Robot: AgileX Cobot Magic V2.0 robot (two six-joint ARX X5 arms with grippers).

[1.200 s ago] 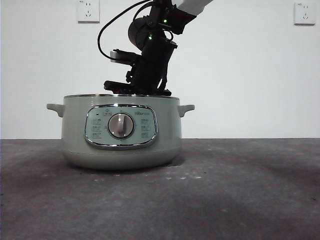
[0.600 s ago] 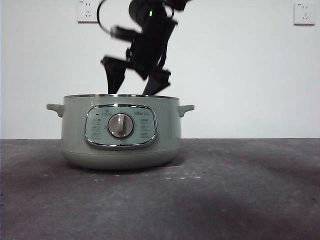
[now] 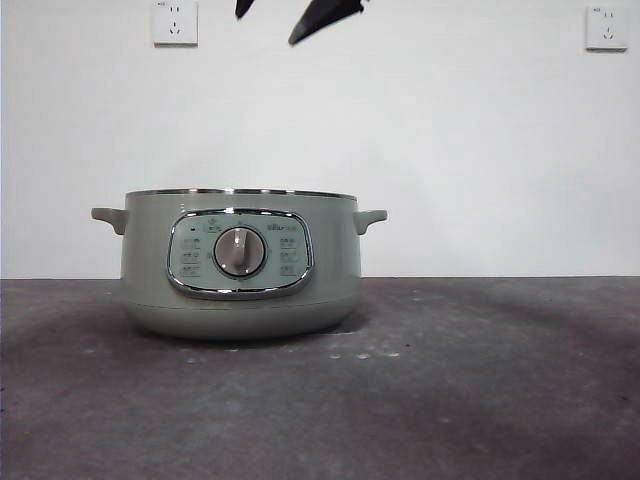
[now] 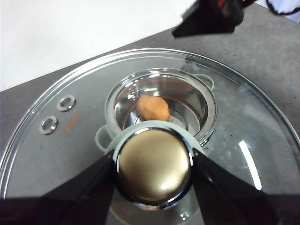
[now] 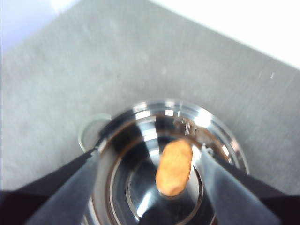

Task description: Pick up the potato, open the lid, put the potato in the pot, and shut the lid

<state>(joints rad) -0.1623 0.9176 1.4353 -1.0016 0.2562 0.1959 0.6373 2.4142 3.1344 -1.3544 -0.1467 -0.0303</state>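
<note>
The pale green pot (image 3: 240,265) stands on the table with no lid on it. Inside lies the orange-brown potato (image 5: 174,167), also seen through the glass in the left wrist view as the potato (image 4: 153,108). High above the pot's rim (image 5: 220,131) my right gripper (image 5: 149,151) hangs open and empty; only its black tips show at the top of the front view as the right gripper (image 3: 283,12). My left gripper (image 4: 153,161) is shut on the shiny round knob (image 4: 154,180) of the glass lid (image 4: 56,140), held in the air above the pot (image 4: 206,101).
Two wall sockets (image 3: 175,22) (image 3: 608,27) sit high on the white wall behind. The pot has small side handles (image 3: 108,217) (image 3: 370,218). Dark grey tabletop (image 3: 480,380) stretches in front and to the right of the pot.
The right gripper has risen from the pot's rim to the top edge of the front view, jaws apart. The pot has not moved.
</note>
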